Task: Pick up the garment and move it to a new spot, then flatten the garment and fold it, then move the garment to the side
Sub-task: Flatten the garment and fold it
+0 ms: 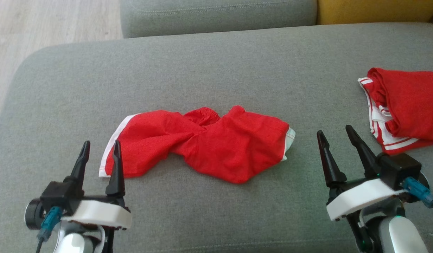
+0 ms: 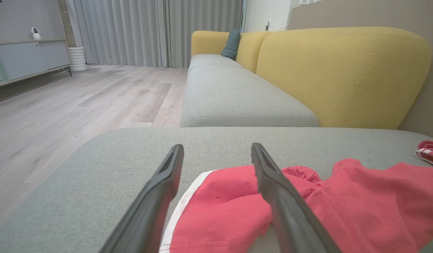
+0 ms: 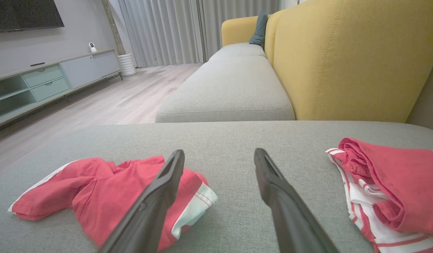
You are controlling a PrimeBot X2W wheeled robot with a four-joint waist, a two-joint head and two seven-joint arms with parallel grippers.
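A crumpled red garment (image 1: 202,144) with white trim lies twisted at the middle of the grey cushion (image 1: 216,63). My left gripper (image 1: 100,147) stands open at the garment's left end (image 2: 220,207), its right finger just over the white-edged hem, nothing between the fingers. My right gripper (image 1: 336,131) is open too, over bare cushion a little to the right of the garment's white-trimmed right end (image 3: 107,193). Neither gripper holds anything.
A second red and white striped garment (image 1: 402,109) lies bunched at the cushion's right edge, close to my right gripper, also seen as a striped bundle (image 3: 385,186). Another grey seat (image 2: 237,98) and yellow backrest (image 2: 339,73) lie beyond. Wood floor (image 1: 44,24) is at the left.
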